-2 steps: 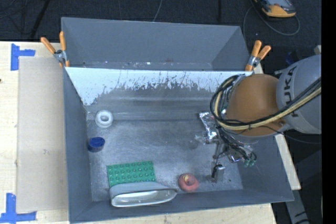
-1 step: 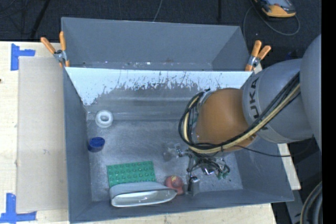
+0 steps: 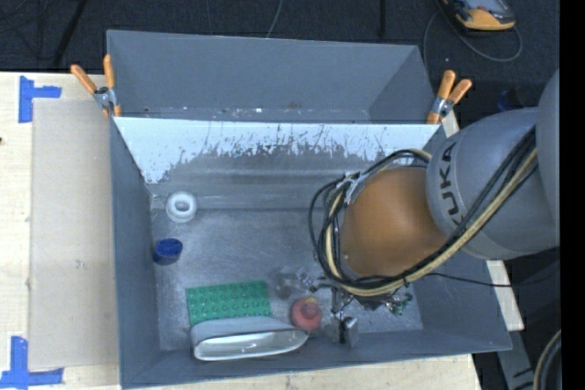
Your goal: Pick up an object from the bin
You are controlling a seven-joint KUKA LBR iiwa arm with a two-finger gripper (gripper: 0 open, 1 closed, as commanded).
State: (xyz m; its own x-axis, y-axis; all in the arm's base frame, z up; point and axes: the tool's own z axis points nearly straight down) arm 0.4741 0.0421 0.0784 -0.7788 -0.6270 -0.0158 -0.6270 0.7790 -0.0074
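Camera view shows the gripper [image 3: 344, 327] low at the bin's [image 3: 132, 269] near side, just right of a small red round thing [image 3: 306, 314]; whether its grip is open cannot be told. A green studded plate [image 3: 228, 300] lies left.

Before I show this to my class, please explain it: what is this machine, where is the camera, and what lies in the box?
The one camera looks down from above, slightly sideways. The grey shape entering from the right is a robot arm; its orange cover and cables belong to it. Its end effector, the grasping part, hangs low in the grey metal bin, beside a red round thing. Nearby lie a green studded plate and a pale oblong thing; farther left, a blue cap and a white ring. Whether anything is held cannot be seen.
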